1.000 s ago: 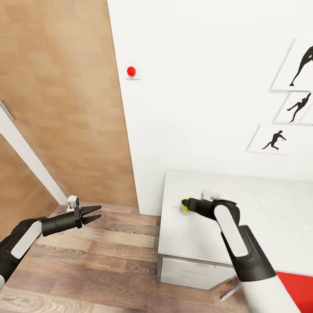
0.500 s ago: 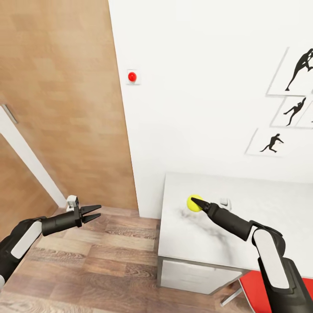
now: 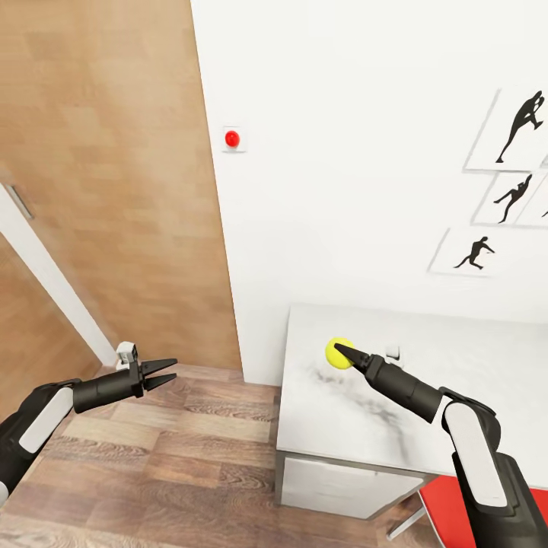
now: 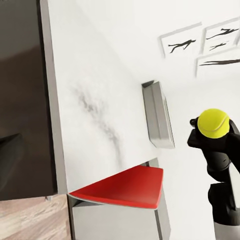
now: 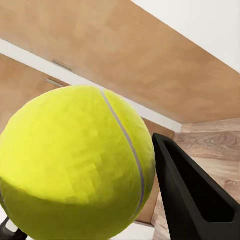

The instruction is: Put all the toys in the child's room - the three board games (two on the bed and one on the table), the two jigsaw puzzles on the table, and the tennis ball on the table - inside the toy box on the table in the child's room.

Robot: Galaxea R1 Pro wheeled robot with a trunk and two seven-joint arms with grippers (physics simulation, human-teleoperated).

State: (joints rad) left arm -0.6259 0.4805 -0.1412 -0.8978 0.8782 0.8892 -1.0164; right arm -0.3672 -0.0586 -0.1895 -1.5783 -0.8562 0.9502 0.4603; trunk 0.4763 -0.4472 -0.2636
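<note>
Head view looks down over the table; the left wrist view shares it.

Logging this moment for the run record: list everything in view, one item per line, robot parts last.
tennis ball: one, yellow-green, held above the table's left part
table: one, pale marbled top, against the wall
toy box: one, light grey, on the table, seen from the left wrist
chair seat: one, red, at the table's edge
door: one, wooden, left of the wall
wall button: one, red
silhouette pictures: at least four, black on white, on the wall
left gripper: open, over the floor
right gripper: shut on the ball
</note>
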